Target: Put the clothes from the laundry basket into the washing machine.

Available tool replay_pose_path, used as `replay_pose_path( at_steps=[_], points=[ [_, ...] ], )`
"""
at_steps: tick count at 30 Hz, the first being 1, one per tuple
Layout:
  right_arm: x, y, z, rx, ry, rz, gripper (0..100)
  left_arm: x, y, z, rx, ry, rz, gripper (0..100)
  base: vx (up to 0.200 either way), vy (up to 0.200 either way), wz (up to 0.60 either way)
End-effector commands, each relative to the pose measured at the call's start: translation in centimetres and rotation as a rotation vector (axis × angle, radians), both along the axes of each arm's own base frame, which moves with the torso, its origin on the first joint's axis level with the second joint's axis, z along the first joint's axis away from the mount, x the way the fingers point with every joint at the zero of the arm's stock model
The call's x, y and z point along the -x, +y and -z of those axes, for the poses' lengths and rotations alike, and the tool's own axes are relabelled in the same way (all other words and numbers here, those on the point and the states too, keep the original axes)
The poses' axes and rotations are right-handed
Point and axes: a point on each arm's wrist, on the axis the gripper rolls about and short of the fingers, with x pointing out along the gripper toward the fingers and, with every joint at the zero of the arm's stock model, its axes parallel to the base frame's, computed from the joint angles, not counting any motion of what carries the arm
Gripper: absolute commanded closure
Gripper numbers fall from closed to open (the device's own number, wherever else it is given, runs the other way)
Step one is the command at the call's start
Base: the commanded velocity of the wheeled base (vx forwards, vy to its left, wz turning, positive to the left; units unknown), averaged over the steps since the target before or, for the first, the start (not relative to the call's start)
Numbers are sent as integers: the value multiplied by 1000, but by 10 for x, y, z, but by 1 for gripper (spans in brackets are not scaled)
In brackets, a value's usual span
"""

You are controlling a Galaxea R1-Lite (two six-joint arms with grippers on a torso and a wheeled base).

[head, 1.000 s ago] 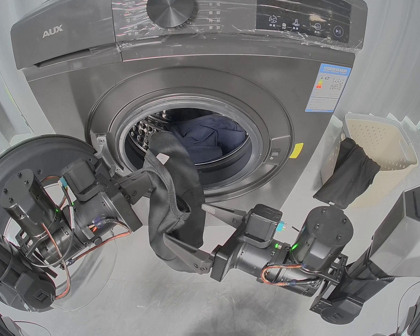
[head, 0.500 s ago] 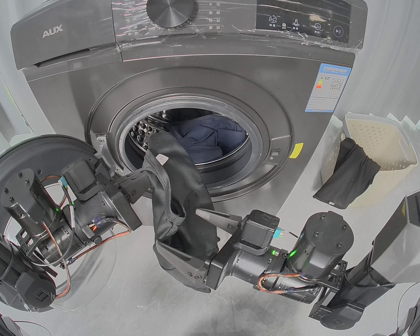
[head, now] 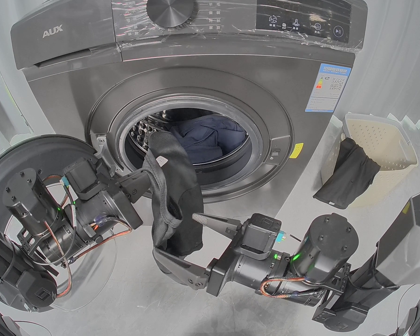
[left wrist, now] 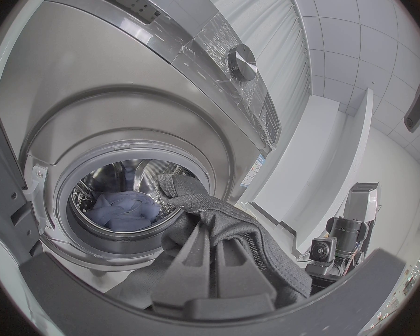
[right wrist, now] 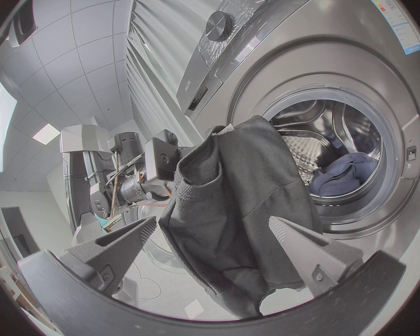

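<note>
Since a second ago, we see the right fingers (head: 214, 221) have slid in leftward and now bracket the hanging tail of the black garment (head: 177, 187), whose lower end now hangs a little lower. The left arm has kept its place.

At the far left the round door (head: 28, 155) of the washing machine (head: 172, 75) stands swung open. Just in front of it the left fingers (head: 134, 183) are clamped together on the upper edge of the black garment, holding it up before the left part of the drum mouth; in the left wrist view the cloth (left wrist: 228, 220) drapes over those fingers (left wrist: 196, 267). Behind it, navy clothes (head: 205, 138) lie inside the drum.

The right fingers are spread wide, one on each side of the garment's lower end, gripping nothing; the right wrist view shows the cloth (right wrist: 238, 211) hanging between the two fingers (right wrist: 312, 253).

On the floor beside the machine's right front corner stands the cream laundry basket (head: 382, 141), a dark cloth (head: 350, 173) draped over its near rim.
</note>
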Motion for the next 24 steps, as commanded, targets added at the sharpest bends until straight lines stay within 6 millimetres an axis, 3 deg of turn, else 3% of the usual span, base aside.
replay_pose_path(
  at_steps=[1, 13, 24],
  points=[
    [2, 0, 0, 0, 0, -18, 0, 0, 0, 1, -1, 2, -1, 100, 0, 0, 0],
    [-16, -21, 11, 48, 26, 44, 0, -1, 0, -1, 3, -6, -3, 100, 0, 0, 0],
    [-10, -28, 22, 94, 56, 69, 0, -1, 0, -4, 9, -16, -3, 100, 0, 0, 0]
  ],
)
